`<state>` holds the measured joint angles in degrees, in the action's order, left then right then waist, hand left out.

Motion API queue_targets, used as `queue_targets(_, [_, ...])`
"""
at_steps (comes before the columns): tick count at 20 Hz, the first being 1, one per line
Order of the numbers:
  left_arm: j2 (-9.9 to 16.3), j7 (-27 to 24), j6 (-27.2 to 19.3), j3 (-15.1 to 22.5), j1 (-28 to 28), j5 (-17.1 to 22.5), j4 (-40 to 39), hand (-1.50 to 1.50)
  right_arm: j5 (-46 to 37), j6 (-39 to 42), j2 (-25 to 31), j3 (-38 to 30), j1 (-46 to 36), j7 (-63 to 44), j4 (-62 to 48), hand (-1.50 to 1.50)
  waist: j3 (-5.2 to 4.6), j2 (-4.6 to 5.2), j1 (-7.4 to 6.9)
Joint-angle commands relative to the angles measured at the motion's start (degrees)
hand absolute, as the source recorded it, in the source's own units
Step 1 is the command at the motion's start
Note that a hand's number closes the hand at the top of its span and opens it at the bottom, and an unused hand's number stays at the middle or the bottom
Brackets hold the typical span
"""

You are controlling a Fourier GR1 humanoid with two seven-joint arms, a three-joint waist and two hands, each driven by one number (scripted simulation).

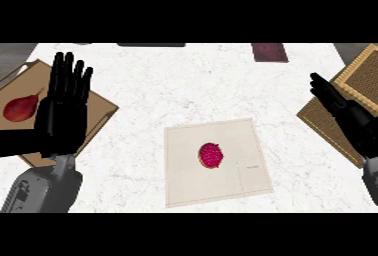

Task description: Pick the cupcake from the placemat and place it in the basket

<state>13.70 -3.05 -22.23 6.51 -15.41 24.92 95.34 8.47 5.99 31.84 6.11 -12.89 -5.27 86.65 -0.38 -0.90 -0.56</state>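
A black left hand [63, 107] is carried on a grey forearm [40, 192] (faintly marked); the right hand [347, 117] is black too.

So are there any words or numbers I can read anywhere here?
None can be read.
The placemat has a small mark near its right edge, beside the cupcake: too small to read.
The dark red thing at the counter's far edge: no lettering shows.

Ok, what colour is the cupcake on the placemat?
Bright pinkish-red. The cupcake shows from above on the beige placemat, best in the head view.
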Motion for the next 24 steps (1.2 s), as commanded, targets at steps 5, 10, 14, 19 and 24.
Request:
queue_targets(5, [4.99, 10.16, 5.08, 8.58, 12.51, -2.91, -12.72, 0.00, 10.25, 1.99, -17.95, 6.23, -9.51, 3.80, 3.84, 1.50, 0.66, 2.77, -3.96])
queue_targets(10, [7.91, 15.20, 6.95, 13.87, 16.62, -6.07, -16.32, 0.00, 0.77, 3.09, -28.61, 23.24, -12.12, 9.59, 2.79, 1.50, 0.43, 1.57, -4.16])
queue_targets(14, [10.76, 15.49, 8.95, 11.25, 17.56, -5.11, -18.12, 0.00, -11.05, -13.50, -31.56, 34.65, -14.90, 4.79, 1.42, -1.50, 0.29, 0.74, -1.43])
queue_targets(19, [10.72, 13.42, 8.46, 10.92, 21.04, -5.33, -17.71, 0.00, -28.77, -16.04, -24.11, 33.38, -22.83, -8.65, -0.58, -1.50, 0.08, -0.22, 0.17])
queue_targets(24, [11.77, 12.02, 9.69, 9.25, 22.26, -4.52, -17.85, 0.00, -31.38, -3.27, -13.95, 29.59, -33.48, -23.28, 5.60, -1.50, 0.12, -0.23, 1.48])
